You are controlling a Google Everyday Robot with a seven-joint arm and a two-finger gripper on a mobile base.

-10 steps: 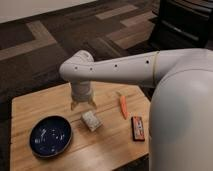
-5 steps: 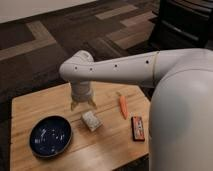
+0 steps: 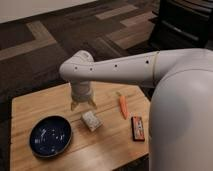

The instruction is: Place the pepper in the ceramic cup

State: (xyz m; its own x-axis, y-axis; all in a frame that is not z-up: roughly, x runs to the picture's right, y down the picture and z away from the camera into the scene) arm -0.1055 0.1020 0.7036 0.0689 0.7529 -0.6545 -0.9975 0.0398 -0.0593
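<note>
The pepper [image 3: 122, 106], slim and orange-red, lies on the wooden table [image 3: 30, 107] right of centre. A block, small and whitish, lies flat near the table's middle. My gripper [image 3: 83, 105] points straight down over the table, just behind the block and left of the pepper. Its fingers are apart and hold nothing. It touches neither the block nor the pepper.
A wide dark blue bowl [image 3: 50, 136] stands at the table's front left. A dark red-edged packet [image 3: 137, 127] lies front right, just in front of the pepper. My white arm [image 3: 125, 70] reaches in from the right. Dark carpet surrounds the table.
</note>
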